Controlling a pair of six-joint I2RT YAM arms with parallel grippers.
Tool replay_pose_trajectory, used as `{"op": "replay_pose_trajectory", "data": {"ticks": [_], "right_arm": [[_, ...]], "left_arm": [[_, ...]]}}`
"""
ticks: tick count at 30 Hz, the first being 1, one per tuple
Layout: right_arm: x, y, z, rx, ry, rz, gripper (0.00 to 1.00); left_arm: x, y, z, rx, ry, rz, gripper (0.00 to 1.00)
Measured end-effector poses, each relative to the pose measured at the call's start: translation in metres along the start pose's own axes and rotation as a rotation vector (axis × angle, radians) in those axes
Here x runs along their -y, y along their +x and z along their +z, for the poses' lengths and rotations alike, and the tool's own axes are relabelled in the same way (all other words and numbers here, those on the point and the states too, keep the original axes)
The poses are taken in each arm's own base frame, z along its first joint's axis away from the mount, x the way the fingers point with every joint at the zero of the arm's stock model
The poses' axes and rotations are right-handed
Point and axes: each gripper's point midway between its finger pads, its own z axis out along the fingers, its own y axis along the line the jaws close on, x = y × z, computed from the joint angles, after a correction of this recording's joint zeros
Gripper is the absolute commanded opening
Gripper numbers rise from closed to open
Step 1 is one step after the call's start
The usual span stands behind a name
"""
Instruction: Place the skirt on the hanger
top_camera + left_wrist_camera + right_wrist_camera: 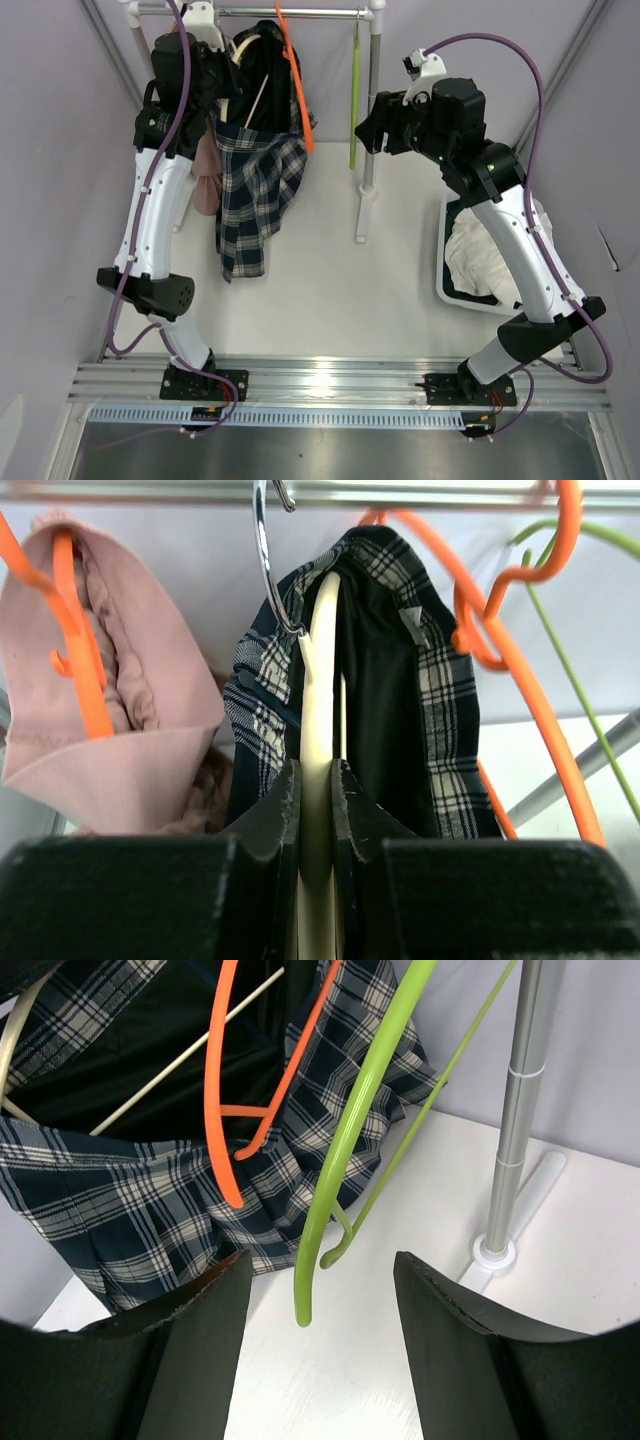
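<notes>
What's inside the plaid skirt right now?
The cream hanger runs up inside the skirt, clamped in the left gripper's jaws, with black lining beside it. Parts of its frame are covered by the fabric.

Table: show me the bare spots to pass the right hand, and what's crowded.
Bare table lies between the skirt and the rack post, reaching forward to the near rail. Crowded: under the rack bar, where skirt, orange hanger and green hanger hang close; the basket fills the right side.
</notes>
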Motion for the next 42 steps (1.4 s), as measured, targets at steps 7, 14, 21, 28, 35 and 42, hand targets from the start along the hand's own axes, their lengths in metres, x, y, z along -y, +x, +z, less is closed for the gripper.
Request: {"op": "replay_pose_trajectory", "data": {"ticks": [7, 14, 21, 28, 35, 42], "right_arm": [[0.003, -0.003, -0.002, 0.017, 0.006, -0.001, 0.64], [0.008, -0.005, -0.002, 0.023, 0.016, 0.000, 0.64], [0.010, -0.003, -0.001, 0.018, 0.019, 0.001, 0.64], [0.010, -0.003, -0.001, 0.019, 0.021, 0.002, 0.64], [0.012, 0.000, 0.001, 0.012, 0.025, 0.003, 0.64], [0.014, 0.000, 0.001, 0.011, 0.031, 0.004, 0.64]], "left_arm": [[0.001, -0.007, -0.001, 0.039, 0.005, -0.005, 0.00], [-0.001, -0.013, -0.001, 0.062, -0.005, -0.008, 0.00], [-0.002, -0.025, -0.001, 0.098, -0.012, -0.012, 0.00], [0.000, -0.029, 0.014, 0.121, -0.010, -0.015, 0.00], [0.001, -0.001, 0.038, 0.065, -0.015, -0.004, 0.00], [0.000, 0.001, 0.041, 0.070, -0.016, 0.000, 0.17]]}}
